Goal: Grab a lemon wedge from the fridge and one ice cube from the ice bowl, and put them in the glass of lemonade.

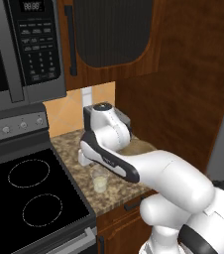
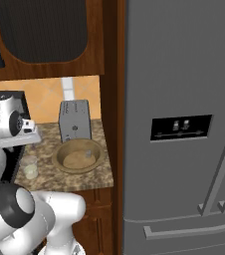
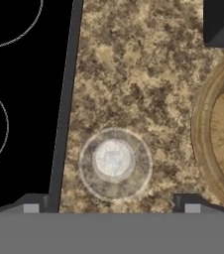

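Speckled brown granite forms a narrow bench (image 1: 116, 186) wedged between a black glass cooktop (image 1: 29, 198) and the tall grey steel fridge (image 2: 184, 124), with wooden cabinets overhead and a microwave (image 1: 20, 49) above the cooktop. I take the glass of lemonade (image 1: 100, 179) as my landmark: a small clear tumbler with pale yellow liquid, standing on the granite near the front edge, just beside the cooktop's rim.

My pincer (image 3: 111, 208) hangs directly above that glass, looking straight down into it; its two dark fingertips (image 3: 30, 207) stand wide apart, one on each side of the glass's round mouth, grasping nothing. I judge the hand sits here because this is the drop spot for what goes into the drink. At the centre of the glass, in the hand view, I see a pale squarish shape, possibly an ice cube, though it is too blurred to be sure. I cannot make out a lemon wedge there.

Away from the cooktop, near the glass but apart from it, lies the ice bowl (image 2: 78, 157), wide, shallow and tan with a paler inside; a small pale piece rests in it. Behind the bowl, further from the glass, stands a steel toaster (image 2: 74, 121) against the wall. Beyond the bowl, past a wooden side panel, the fridge stands with its doors closed.
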{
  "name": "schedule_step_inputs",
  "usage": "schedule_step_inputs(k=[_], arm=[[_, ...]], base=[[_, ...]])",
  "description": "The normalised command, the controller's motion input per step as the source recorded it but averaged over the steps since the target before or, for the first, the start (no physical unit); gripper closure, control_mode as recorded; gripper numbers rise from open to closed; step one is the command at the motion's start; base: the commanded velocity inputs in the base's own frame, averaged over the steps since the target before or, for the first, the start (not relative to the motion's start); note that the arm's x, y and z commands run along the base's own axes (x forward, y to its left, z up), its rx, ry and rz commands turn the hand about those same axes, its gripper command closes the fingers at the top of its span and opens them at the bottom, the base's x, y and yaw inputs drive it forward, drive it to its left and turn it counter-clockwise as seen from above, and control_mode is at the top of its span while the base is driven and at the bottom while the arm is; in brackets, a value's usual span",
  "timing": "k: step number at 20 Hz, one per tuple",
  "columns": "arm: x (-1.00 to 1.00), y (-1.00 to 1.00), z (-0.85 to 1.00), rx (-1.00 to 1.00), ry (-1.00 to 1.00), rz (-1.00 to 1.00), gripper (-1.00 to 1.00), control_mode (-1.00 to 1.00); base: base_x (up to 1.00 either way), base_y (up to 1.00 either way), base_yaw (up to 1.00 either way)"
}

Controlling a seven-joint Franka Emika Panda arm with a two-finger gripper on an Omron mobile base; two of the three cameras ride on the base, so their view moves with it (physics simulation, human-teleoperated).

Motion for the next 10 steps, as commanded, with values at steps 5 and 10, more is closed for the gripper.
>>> schedule_step_inputs(k=[5, 10], arm=[[-0.25, -0.12, 0.1, 0.07, -0.12, 0.0, -1.0, -1.0], [-0.42, -0.58, 0.08, 0.08, -0.04, -0.02, -1.0, -1.0]], base=[[0.0, 0.0, 0.0], [0.0, 0.0, 0.0]])
